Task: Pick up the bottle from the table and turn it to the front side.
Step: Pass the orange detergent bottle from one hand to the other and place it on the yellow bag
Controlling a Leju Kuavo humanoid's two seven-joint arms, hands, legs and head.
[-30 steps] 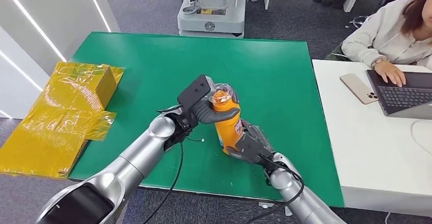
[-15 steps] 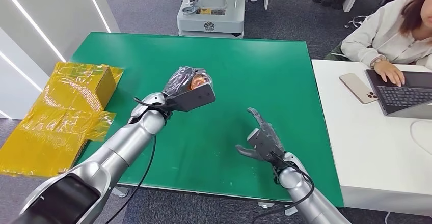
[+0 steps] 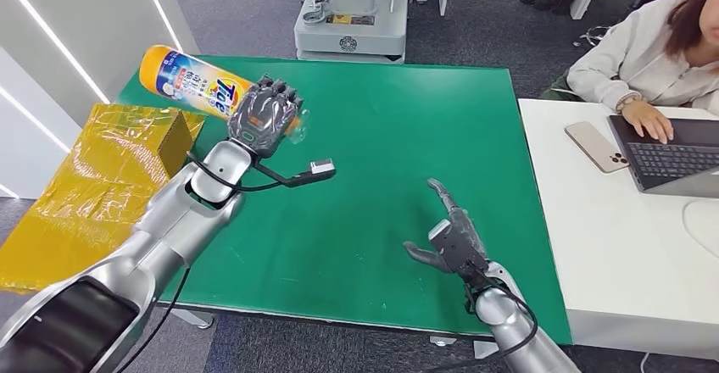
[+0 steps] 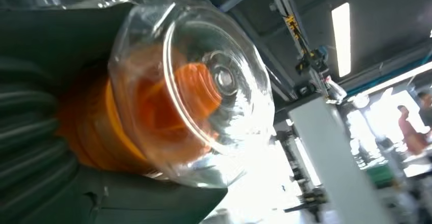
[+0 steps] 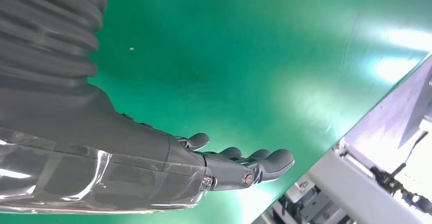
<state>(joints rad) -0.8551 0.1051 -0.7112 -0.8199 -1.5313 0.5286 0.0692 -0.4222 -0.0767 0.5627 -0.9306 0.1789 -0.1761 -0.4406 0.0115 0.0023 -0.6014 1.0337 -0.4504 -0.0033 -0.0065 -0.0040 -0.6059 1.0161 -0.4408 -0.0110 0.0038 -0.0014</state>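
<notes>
"Tide" in blue letters on the orange bottle (image 3: 197, 86), smaller print around it illegible

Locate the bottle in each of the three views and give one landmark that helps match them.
Head view: the bottle lies tilted in the raised left hand, over the green table's far left corner.
Left wrist view: its clear cap end over the orange neck, seen close up against the hand.
Right wrist view: not in it.
Shared landmark: the green table, in the head and right wrist views.
</notes>
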